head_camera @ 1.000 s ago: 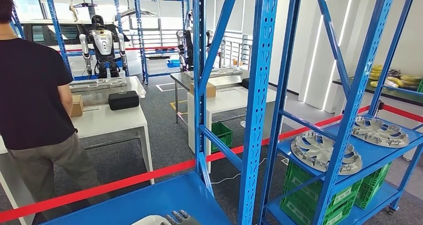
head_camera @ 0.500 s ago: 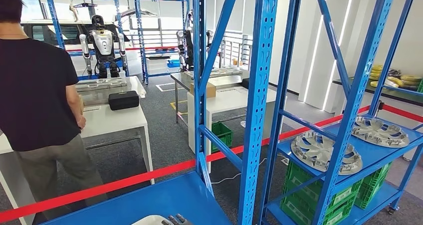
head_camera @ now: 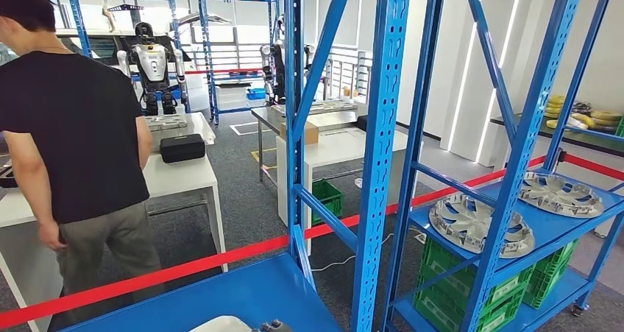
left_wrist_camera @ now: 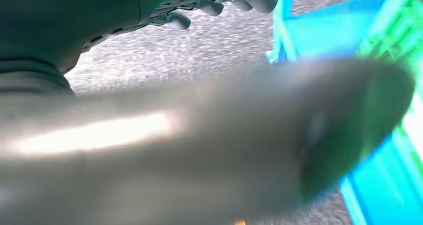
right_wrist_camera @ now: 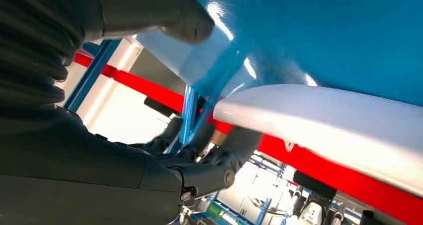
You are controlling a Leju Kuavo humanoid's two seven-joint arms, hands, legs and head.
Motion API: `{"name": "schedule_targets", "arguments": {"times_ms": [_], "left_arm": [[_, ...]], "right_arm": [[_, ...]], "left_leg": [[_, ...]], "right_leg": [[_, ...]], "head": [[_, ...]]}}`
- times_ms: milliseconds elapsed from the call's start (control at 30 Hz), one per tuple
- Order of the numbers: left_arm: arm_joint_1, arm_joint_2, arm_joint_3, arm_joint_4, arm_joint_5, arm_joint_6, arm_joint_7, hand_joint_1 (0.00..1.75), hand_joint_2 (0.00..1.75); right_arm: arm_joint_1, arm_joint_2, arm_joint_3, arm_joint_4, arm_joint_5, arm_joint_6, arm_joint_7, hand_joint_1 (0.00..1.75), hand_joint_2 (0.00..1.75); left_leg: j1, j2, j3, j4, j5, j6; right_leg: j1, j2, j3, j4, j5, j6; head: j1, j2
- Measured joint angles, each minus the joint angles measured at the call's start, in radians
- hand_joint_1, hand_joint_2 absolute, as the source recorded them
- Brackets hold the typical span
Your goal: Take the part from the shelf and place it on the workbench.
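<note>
The white part [head_camera: 219, 323] lies on the blue shelf board [head_camera: 243, 291] at the bottom edge of the head view. My right hand [head_camera: 274, 325] is just beside it, only its fingertips showing. In the right wrist view the part [right_wrist_camera: 324, 117] has a pale curved rim. The dark fingers [right_wrist_camera: 199, 145] reach to its near edge, and the thumb [right_wrist_camera: 169, 15] stays off it over the blue board. My left hand [left_wrist_camera: 219, 0] hangs over the grey floor. Its blurred thumb [left_wrist_camera: 199, 150] is apart from the fingers, with nothing between. The white workbench [head_camera: 184, 179] stands beyond the red tape.
A person in a black shirt [head_camera: 73, 133] stands at the workbench, left of the shelf. Blue shelf posts [head_camera: 383, 155] rise just right of the part. A red barrier tape [head_camera: 221, 258] runs behind the shelf. Wheel covers [head_camera: 471, 225] lie on a shelf to the right.
My right hand has slid back along the part toward the bottom edge, so less of its fingers shows. The person has stepped right and turned to the left. The part has stayed put.
</note>
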Motion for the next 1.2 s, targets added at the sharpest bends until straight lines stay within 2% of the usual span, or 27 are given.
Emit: {"name": "schedule_targets", "arguments": {"times_ms": [300, 700, 1200], "left_arm": [[-0.001, 0.005, 0.000, 0.000, 0.015, -0.025, -0.047, 0.00, 1.75], [-0.001, 0.007, 0.000, 0.000, 0.011, -0.025, -0.058, 0.00, 1.75], [-0.003, 0.009, 0.000, 0.000, 0.010, 0.036, -0.062, 0.00, 1.75]], "right_arm": [[-0.001, -0.005, 0.001, 0.000, -0.014, -0.015, 0.009, 1.61, 1.75], [-0.001, -0.008, 0.001, 0.000, -0.018, -0.017, 0.011, 1.59, 1.75], [-0.004, -0.017, 0.001, 0.000, -0.031, -0.043, 0.017, 1.61, 1.75]], "left_leg": [[0.000, 0.000, 0.000, 0.000, 0.000, 0.000], [0.000, 0.000, 0.000, 0.000, 0.000, 0.000], [0.000, 0.000, 0.000, 0.000, 0.000, 0.000]], "right_leg": [[0.000, 0.000, 0.000, 0.000, 0.000, 0.000], [0.000, 0.000, 0.000, 0.000, 0.000, 0.000], [0.000, 0.000, 0.000, 0.000, 0.000, 0.000]], "head": [[0.000, 0.000], [0.000, 0.000], [0.000, 0.000]]}}
